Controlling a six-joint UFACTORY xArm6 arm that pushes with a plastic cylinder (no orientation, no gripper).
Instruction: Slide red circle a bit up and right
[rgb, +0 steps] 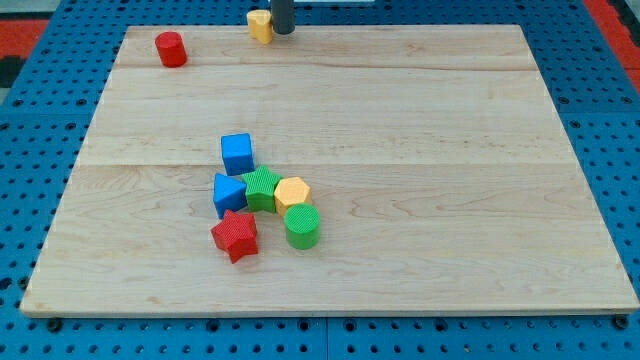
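**Tip at the top edge, red circle off to the left**

My tip (283, 32) touches the yellow block (260, 25) — there are no fingers to read. The red plastic circle block (171, 48) sits near the pale wooden bench's (450, 150) top-left corner, well apart.

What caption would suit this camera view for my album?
My tip rests beside a yellow block at the wooden board's top edge, right of the red circle; six blocks cluster below.

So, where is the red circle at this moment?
The red circle stands alone near the board's top-left corner, left of the yellow block and my tip.
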